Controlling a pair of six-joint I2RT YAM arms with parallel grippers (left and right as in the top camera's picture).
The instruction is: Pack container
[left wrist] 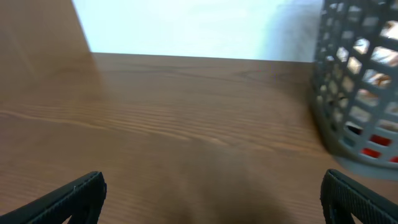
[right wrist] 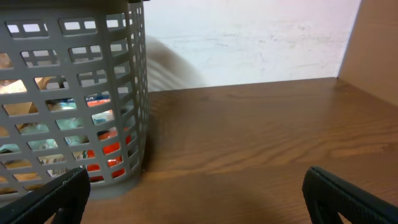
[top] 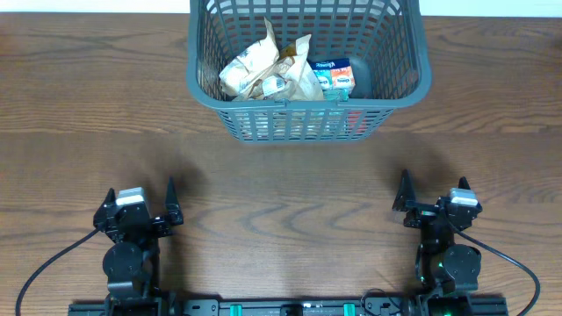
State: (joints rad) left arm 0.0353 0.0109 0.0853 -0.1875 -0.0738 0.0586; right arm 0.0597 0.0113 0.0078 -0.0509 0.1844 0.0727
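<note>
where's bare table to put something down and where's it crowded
Bare wood spans the table between the container and the near edge, where the left arm and right arm sit. Both flanks of the container are free too. Crowded: inside the container, where snack packets heap in the middle; only its right end looks bare.
</note>
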